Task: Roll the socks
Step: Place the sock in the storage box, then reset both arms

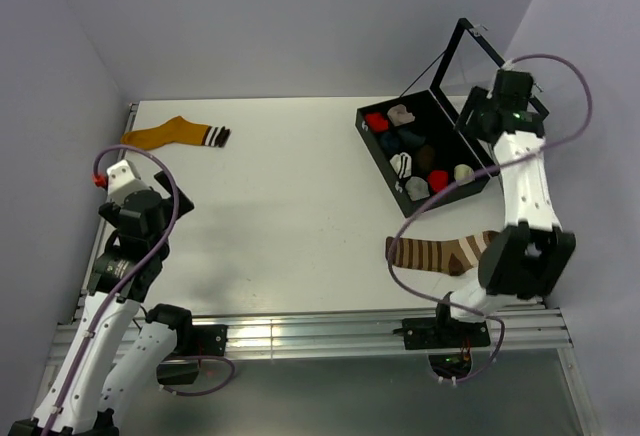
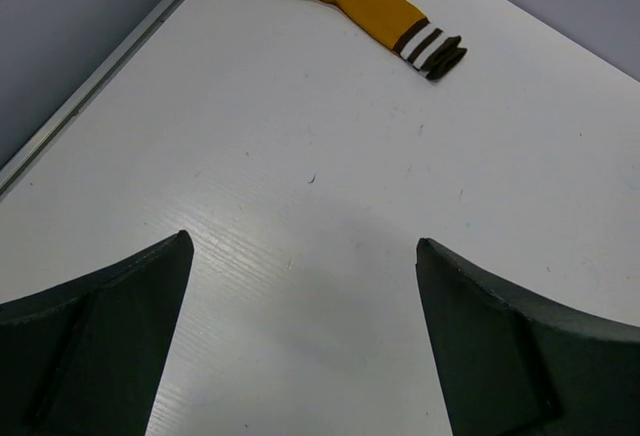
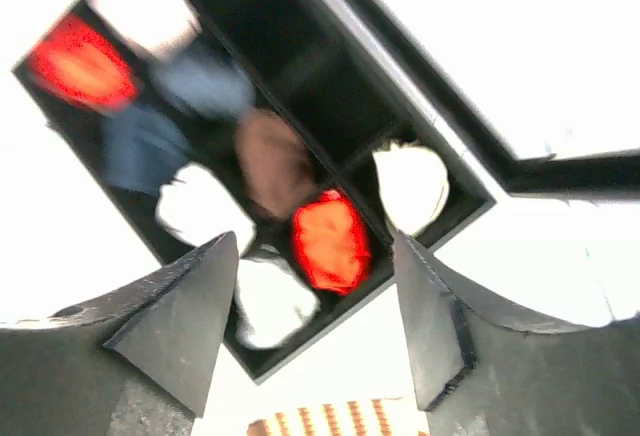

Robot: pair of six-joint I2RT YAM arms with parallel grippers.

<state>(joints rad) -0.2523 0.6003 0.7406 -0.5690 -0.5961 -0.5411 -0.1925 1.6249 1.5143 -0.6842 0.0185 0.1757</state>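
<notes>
Left tool [image 2: 302, 246] and right tool [image 3: 315, 241] both gape empty, the right above the black box [image 1: 380, 161]; the brown striped sock [image 1: 440, 254] lies flat just nearward of that box, the mustard sock [image 1: 175, 133] far left of it, both light, limp, probably best pinched at the toe.

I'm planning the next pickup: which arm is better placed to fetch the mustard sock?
Left. The left hand, open, faces the mustard sock across the table; the right hand hangs open over the sock box on the opposite side.
</notes>
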